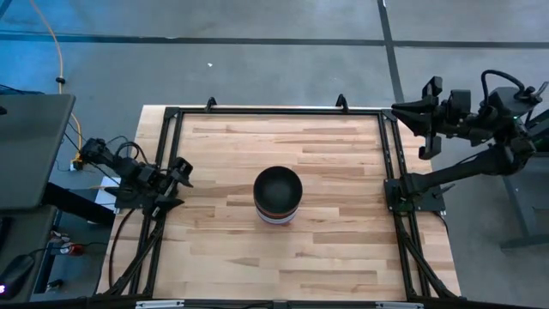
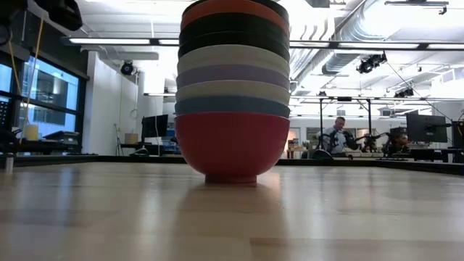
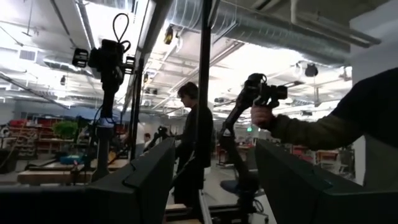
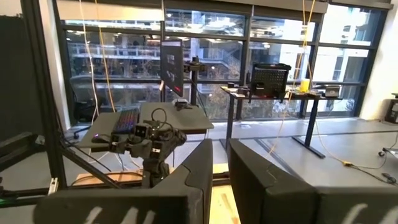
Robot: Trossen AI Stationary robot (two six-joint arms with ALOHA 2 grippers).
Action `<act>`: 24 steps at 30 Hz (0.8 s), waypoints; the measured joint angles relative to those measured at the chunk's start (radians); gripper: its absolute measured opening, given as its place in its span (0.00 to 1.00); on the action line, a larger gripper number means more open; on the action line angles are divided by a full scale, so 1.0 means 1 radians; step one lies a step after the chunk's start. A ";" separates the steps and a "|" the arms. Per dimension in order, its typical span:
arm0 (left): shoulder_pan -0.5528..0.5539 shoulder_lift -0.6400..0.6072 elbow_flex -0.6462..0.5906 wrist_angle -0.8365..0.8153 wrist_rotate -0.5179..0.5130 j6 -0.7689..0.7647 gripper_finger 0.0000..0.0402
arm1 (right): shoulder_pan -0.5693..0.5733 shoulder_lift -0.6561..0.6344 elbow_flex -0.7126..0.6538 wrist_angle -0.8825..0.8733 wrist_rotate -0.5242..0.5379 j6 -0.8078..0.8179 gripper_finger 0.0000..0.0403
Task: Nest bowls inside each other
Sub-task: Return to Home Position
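The bowls (image 1: 278, 196) stand as one nested stack at about the middle of the tabletop (image 1: 343, 249), and the high view shows no loose bowl on the wood around them. By that, the nesting looks complete.

The left arm (image 1: 120, 167) sits at the tabletop's 9 o'clock edge. The right arm (image 1: 480, 163) is folded beyond the 3 o'clock edge, with only its base and fingertips over the wood. Both are well apart from the stack, so I judge that all that is left is for the arms to settle into their parked pose.

From tabletop height the stack reads upward from a magenta bowl (image 2: 232, 145) resting on the wood. Above it come a blue bowl (image 2: 232, 106), a white bowl (image 2: 232, 90), a lavender bowl (image 2: 232, 75) and a second white bowl (image 2: 232, 58). Next is a dark band (image 2: 232, 36) that seems to hold two black rims, then a red bowl (image 2: 232, 7). The top is cut off there, but the high view shows a black bowl (image 1: 278, 184) uppermost. The rims sit level and evenly spaced, with no tilt that I can see.

The left end effector (image 1: 180, 183), at 9 o'clock from the stack, has its fingers about half open and holds nothing. The right end effector (image 1: 401, 112), near 2 o'clock from the stack by the tabletop's corner frame, shows only a narrow gap between its fingers and is also empty.
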 joint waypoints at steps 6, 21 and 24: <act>0.102 0.026 0.000 0.023 0.093 -0.038 0.53 | 0.000 0.013 0.000 0.000 0.000 0.000 0.11; 0.303 0.048 0.000 0.127 0.233 -0.083 0.53 | 0.000 0.020 0.000 -0.003 -0.004 0.037 0.11; 0.344 0.048 0.000 0.141 0.272 -0.090 0.53 | 0.000 0.024 0.000 -0.002 -0.004 0.037 0.11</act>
